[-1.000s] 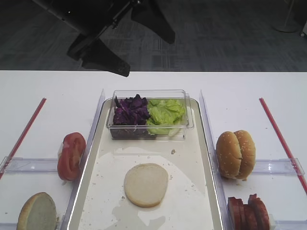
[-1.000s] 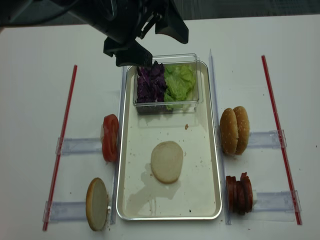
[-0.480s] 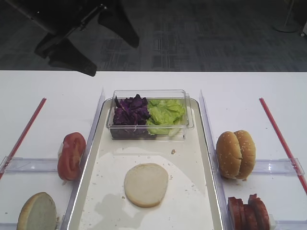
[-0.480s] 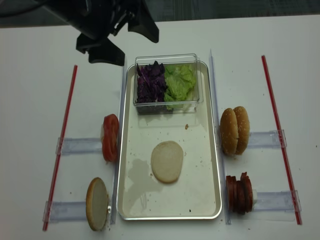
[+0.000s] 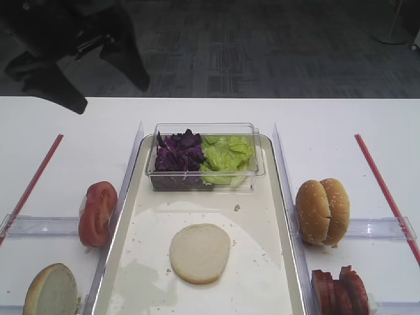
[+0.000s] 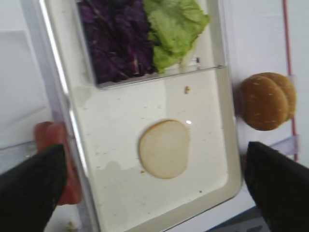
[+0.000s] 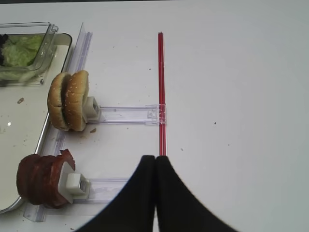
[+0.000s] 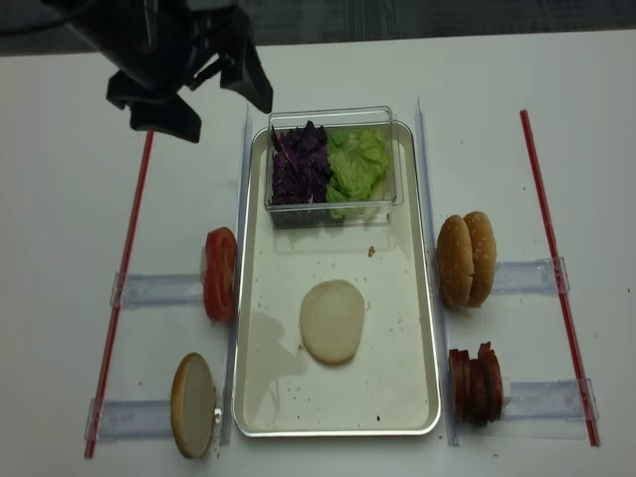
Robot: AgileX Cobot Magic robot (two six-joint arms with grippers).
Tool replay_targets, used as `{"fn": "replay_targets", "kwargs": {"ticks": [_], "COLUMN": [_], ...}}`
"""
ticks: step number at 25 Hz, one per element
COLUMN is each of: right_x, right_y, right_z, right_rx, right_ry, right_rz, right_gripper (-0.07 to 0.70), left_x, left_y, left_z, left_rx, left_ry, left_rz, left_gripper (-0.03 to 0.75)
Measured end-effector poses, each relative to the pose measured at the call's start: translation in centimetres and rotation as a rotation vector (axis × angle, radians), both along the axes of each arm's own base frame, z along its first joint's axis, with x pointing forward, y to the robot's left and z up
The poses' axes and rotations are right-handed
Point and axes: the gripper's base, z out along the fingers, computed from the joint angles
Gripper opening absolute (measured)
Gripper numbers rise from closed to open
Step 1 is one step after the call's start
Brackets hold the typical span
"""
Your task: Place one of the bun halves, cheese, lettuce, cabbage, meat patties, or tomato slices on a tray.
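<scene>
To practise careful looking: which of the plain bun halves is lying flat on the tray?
The pale bun half in the middle of the tray. The other plain half stands on edge outside the tray, on the table's left.

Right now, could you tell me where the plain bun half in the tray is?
In the exterior high view the bun half lies flat at the middle of the tray, nearer the camera than the clear box of cabbage and lettuce.

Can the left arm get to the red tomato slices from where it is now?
Probably yes. The left gripper is open and empty above the table, and the tomato slices stand uncovered just outside the tray, with nothing between.
</scene>
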Motion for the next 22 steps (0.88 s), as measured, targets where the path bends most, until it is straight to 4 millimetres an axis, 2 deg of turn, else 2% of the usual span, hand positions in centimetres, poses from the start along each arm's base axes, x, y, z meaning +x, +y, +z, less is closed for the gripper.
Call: {"fn": "replay_targets", "kwargs": {"ticks": [7, 12, 22], "right_x": [0.0, 0.0, 0.0], "right_y": [0.0, 0.0, 0.0], "right_z": [0.0, 0.0, 0.0], "right_rx": [0.0, 0.0, 0.0], "right_ry": [0.0, 0.0, 0.0], "right_rz": [0.0, 0.0, 0.0], "right_gripper": [0.364, 0.364, 0.364], "left_x": [0.3, 0.4, 0.3], "left_y": [1.6, 2.8, 3.7], "left_z": [-0.5, 0.1, 0.7], "left_rx": [0.192, 0.32, 0.412], "left_ry": [-0.023, -0.071, -0.109], "left_rz": [0.027, 0.039, 0.044], "left_gripper": [0.69, 0.69, 0.689]}}
